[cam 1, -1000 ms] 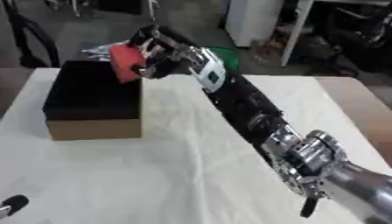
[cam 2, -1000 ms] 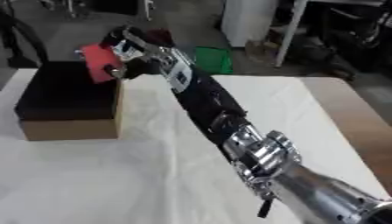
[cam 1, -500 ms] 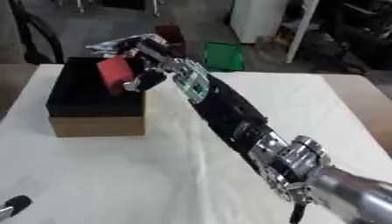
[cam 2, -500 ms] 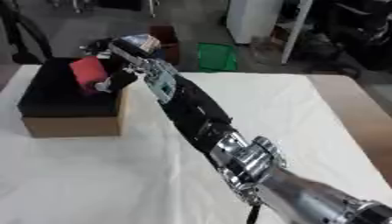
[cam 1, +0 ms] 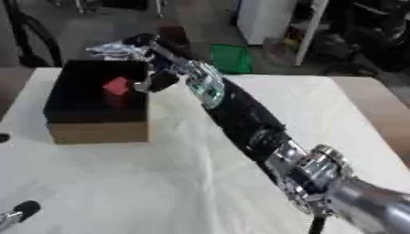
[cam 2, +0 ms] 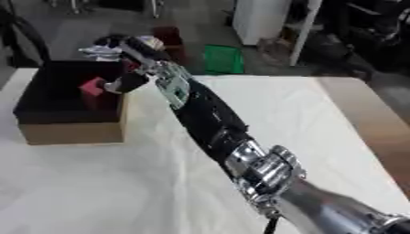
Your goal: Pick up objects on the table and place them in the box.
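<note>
A cardboard box (cam 1: 98, 131) with a black inside stands at the left of the white table. A red block (cam 1: 116, 86) lies inside it, tilted, near the right wall. My right arm reaches from the lower right across the table, and my right hand (cam 1: 137, 49) hovers over the box's far right corner. It is open, with the fingers spread over the box and the thumb (cam 1: 160, 81) hanging just right of the block, apart from it. Only a small dark tip of my left hand (cam 1: 22, 210) shows at the lower left corner.
A green crate (cam 1: 230, 57) sits on the floor beyond the table's far edge, next to a white cabinet (cam 2: 260, 20). The bare brown tabletop (cam 1: 378, 107) shows along the right side. White cloth (cam 1: 160, 183) covers the table in front of the box.
My right hand moved left over the box and opened. The red block left the hand and now lies inside the box.
</note>
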`<state>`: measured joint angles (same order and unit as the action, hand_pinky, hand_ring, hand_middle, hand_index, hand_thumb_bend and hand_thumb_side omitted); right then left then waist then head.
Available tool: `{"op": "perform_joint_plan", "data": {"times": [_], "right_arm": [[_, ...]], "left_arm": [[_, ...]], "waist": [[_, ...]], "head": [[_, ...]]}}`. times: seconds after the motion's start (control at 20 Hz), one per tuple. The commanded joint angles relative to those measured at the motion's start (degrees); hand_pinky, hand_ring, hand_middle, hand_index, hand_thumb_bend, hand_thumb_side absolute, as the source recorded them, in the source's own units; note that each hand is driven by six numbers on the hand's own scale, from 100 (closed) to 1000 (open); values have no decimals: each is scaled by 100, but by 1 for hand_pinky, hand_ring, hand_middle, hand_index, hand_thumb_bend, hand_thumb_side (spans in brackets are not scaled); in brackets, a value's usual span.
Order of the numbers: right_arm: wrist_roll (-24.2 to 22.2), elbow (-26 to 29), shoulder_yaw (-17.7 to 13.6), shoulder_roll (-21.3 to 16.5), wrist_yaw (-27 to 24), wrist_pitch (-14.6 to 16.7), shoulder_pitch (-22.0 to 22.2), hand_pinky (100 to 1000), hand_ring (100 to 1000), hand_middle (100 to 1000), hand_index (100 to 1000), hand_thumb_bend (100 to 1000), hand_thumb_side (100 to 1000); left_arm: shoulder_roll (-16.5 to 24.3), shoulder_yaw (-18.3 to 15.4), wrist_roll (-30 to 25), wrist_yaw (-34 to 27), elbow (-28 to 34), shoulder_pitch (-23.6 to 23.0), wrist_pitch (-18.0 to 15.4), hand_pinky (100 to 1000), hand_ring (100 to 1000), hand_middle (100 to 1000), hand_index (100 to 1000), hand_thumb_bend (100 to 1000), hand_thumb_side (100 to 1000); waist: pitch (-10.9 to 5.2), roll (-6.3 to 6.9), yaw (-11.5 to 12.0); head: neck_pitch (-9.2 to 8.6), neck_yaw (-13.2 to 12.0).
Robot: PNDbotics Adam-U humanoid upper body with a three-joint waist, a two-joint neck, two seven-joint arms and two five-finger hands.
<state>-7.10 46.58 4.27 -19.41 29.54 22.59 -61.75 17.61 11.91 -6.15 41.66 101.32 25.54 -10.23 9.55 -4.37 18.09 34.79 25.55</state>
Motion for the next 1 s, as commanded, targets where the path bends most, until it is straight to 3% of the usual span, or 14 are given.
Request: {"op": "perform_joint_plan", "data": {"times": [0.05,0.4,0.6,0.7,0.75,0.8,0.9,1.0], "right_arm": [[-37,574,-39,-307,-342,-79,26,763,912,823,901,297,131],[-4,1764,75,-682,-1076,-194,552,753,896,794,894,282,100],[-59,2430,168,-851,-1488,-410,820,753,895,793,893,281,100],[-24,2731,220,-910,-1681,-409,1011,750,889,776,890,261,100],[5,2890,263,-933,-1779,-341,1152,750,890,775,890,544,100],[12,3054,306,-966,-1881,-255,1308,751,891,776,890,255,100],[-64,3676,346,-1094,-2394,-243,1841,751,893,775,890,238,100],[-320,4514,287,-1246,-3123,-652,2346,751,895,772,890,217,103]], "left_arm": [[62,-141,81,41,45,5,64,599,844,679,783,805,100],[72,-291,215,117,1,-150,166,596,845,678,785,805,100],[73,-311,249,122,-5,-172,185,596,845,678,785,806,100],[81,-384,291,129,-18,-230,233,594,846,672,786,808,100],[89,-412,315,128,-18,-259,250,594,846,672,786,808,100],[101,-436,334,127,-20,-282,265,595,846,669,785,808,100],[116,-463,356,136,-24,-322,288,596,845,664,786,808,100],[107,-493,377,148,-35,-373,313,594,847,662,786,807,100]], "waist": [[-99,76,-103],[-70,149,-580],[-62,165,-659],[-17,184,-808],[-9,194,-882],[3,207,-953],[5,219,-1031],[7,231,-1084]], "head": [[26,-144],[94,-336],[99,-384],[90,-495],[94,-543],[92,-585],[97,-628],[109,-696]]}}
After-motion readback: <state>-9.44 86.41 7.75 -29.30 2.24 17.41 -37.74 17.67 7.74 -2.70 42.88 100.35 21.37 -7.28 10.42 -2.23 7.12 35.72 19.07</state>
